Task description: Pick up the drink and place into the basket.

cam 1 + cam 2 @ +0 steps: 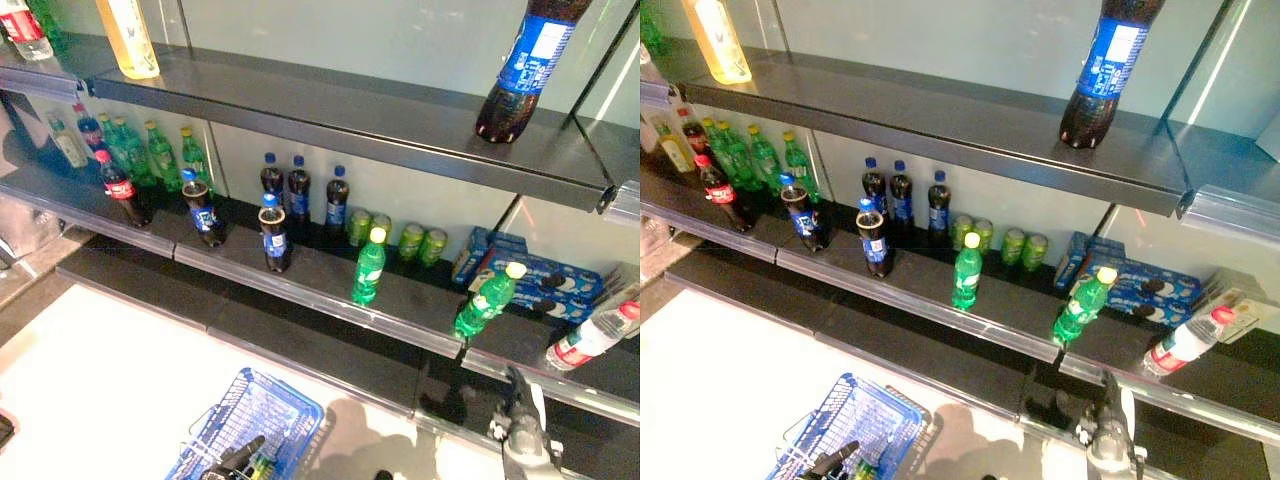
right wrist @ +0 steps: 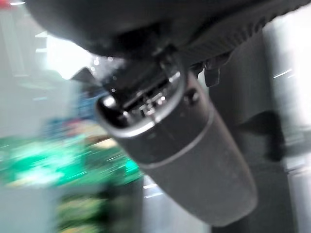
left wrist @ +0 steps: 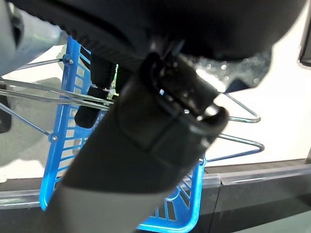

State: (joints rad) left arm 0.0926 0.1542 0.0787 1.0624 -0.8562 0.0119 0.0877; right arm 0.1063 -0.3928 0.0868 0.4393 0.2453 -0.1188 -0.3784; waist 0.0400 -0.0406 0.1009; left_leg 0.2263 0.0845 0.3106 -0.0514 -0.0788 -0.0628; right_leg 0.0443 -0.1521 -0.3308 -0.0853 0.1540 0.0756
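Two green bottles [image 1: 369,266] stand at the front of your middle shelf [image 1: 300,270], with dark cola bottles [image 1: 274,234] to their left. Your left hand [image 1: 238,458] sits over the blue basket [image 1: 270,405] on the white floor, and something green shows under it inside the basket. You cannot tell if its fingers are curled or straight. Your right hand [image 1: 520,425] hangs low by the bottom shelf edge, and its fingers are spread.
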